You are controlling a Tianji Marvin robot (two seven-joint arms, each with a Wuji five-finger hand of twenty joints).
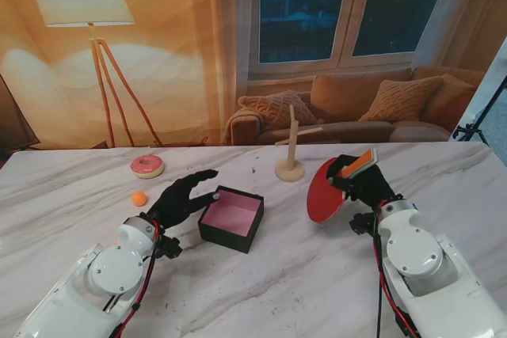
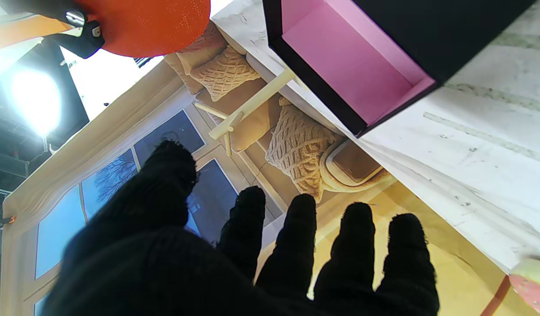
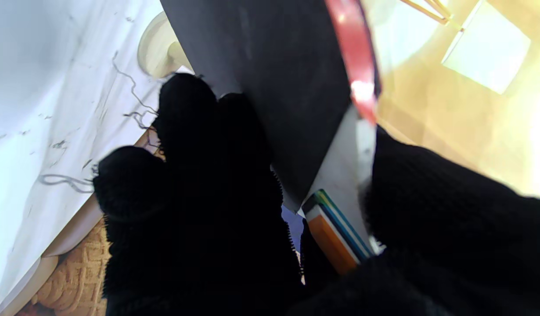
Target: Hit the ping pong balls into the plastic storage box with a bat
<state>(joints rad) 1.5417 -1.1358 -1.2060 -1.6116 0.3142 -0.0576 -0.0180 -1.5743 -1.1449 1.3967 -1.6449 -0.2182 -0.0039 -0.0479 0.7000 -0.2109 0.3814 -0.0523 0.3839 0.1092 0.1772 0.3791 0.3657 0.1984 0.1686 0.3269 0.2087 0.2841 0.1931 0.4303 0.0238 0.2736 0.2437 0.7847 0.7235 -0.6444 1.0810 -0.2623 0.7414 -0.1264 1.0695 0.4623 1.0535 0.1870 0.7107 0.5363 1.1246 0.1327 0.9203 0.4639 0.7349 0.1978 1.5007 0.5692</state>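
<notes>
On the table, ball (image 1: 139, 199) sits left of box (image 1: 231, 218), w/ empty, splayed left hand (image 1: 184, 195) between; right hand (image 1: 366, 184) clamps bat (image 1: 326, 190) right of box, so, in my judgement, it should approach from ball's far side & tap lightly twd box.

Bare marble between storage box (image 1: 231, 218) and bat (image 1: 326, 189) — room to pass. Wooden stand (image 1: 290, 165) sits farther from me, near the bat's head. Left hand (image 1: 181, 195) spread, fingertips just beside the box's left wall; orange ball (image 1: 139, 199) and donut (image 1: 147, 166) lie to its left — near table edge bare.
</notes>
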